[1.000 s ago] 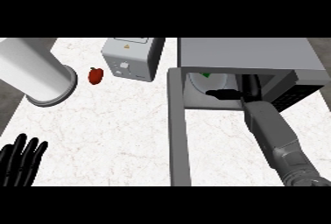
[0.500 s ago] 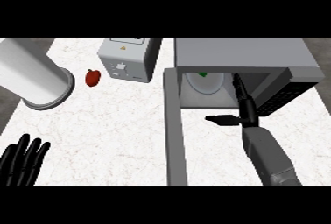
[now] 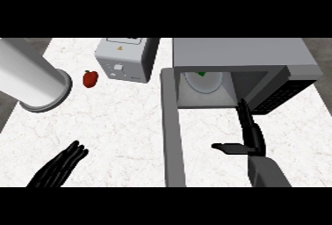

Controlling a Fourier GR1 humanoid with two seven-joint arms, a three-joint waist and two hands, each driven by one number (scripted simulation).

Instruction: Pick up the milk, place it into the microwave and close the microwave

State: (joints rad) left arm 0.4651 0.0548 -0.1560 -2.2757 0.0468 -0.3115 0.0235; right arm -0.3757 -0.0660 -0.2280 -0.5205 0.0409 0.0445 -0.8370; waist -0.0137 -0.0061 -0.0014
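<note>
The milk (image 3: pixel 205 82), white with a green mark at its top, stands inside the open microwave (image 3: pixel 240 55) at the back right. The microwave's grey door (image 3: pixel 172 132) is swung out toward me, edge on. My right hand (image 3: pixel 250 137) hovers in front of the cavity, right of the door, open and holding nothing. Its straight fingers point at the opening and its thumb sticks out to the left. My left hand (image 3: pixel 59 167) rests open at the lower left of the counter.
A grey toaster (image 3: pixel 126 59) stands at the back, left of the microwave. A small red pepper (image 3: pixel 91 78) lies beside it. A large white cylinder (image 3: pixel 32 81) lies at the far left. White marble counter (image 3: pixel 123 127) spreads between the door and my left hand.
My right hand has drawn back out of the microwave cavity toward me, leaving the milk inside. The left hand has shifted a little to the right.
</note>
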